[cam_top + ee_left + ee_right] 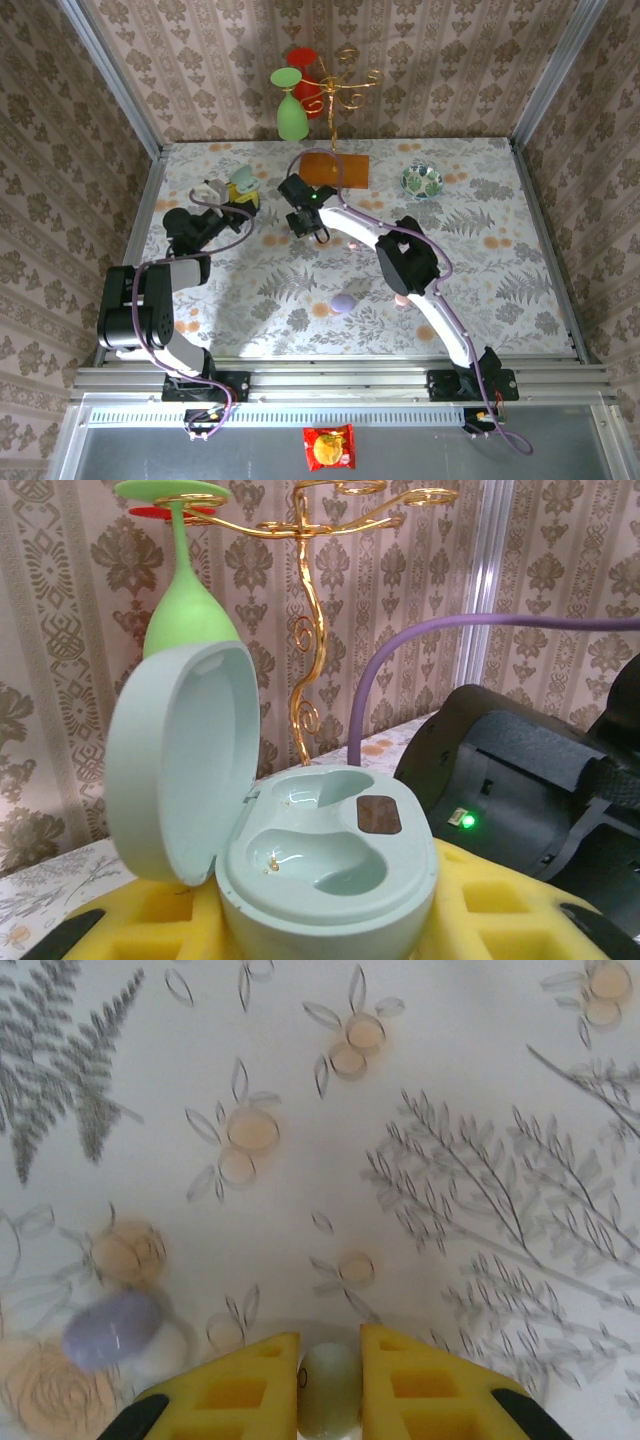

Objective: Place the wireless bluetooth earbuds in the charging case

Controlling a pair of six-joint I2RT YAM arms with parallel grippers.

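A mint-green charging case (330,860) stands open between the yellow fingers (500,905) of my left gripper (325,925), which is shut on it. Its lid (185,760) is swung back to the left and both wells are empty. In the top view this case (243,181) is at the back left with the left gripper (238,196). My right gripper (330,1385) is down at the tablecloth, its yellow pads (235,1390) pressed on both sides of a small pale green earbud (330,1390). From above, the right gripper (311,226) sits mid-table.
A lilac oval piece (112,1328) lies left of the right gripper. A lilac egg-shaped case (343,303) and a pink one (401,298) lie nearer the front. At the back stand a gold rack (335,95) with a green glass (290,115), an orange board (333,170) and a small plate (422,180).
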